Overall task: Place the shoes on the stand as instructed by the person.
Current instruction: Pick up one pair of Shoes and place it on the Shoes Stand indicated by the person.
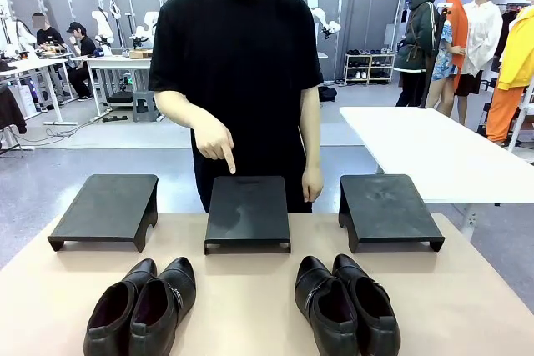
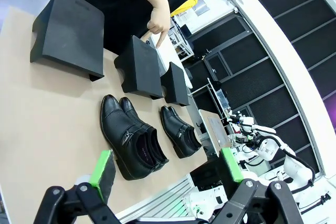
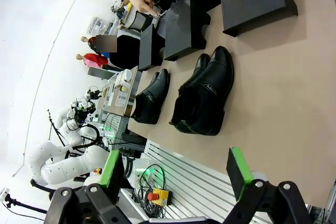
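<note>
**Nothing placed yet: 2 pairs on the table, person points at the middle stand**

Nearest the robot, the left gripper [image 2: 167, 166] hangs above the table's near edge with its green-padded fingers spread wide and nothing between them. The right gripper [image 3: 176, 170] is the same, jaws apart and empty, well back from the shoes.

On the tan table [image 1: 250, 310] sit the 2 pairs of glossy black shoes, toes pointing away from the robot. The left pair [image 1: 142, 306] lies in front of the gap between the left and middle stands. The right pair [image 1: 346, 302] lies between the middle and right ones. In each pair the 2 shoes touch side by side.

Beyond them stand 3 black stands in a row: the left stand [image 1: 107, 208], the middle stand [image 1: 248, 213] and the right stand [image 1: 388, 208], all bare on top.

Farthest off, the person [image 1: 238, 64] stands behind the table, and the pointing hand [image 1: 219, 143] aims its index finger down at the middle stand's far edge.

By my reading the instruction is being given and no shoe is lifted, so every grasp and placement remains to be done.
</note>
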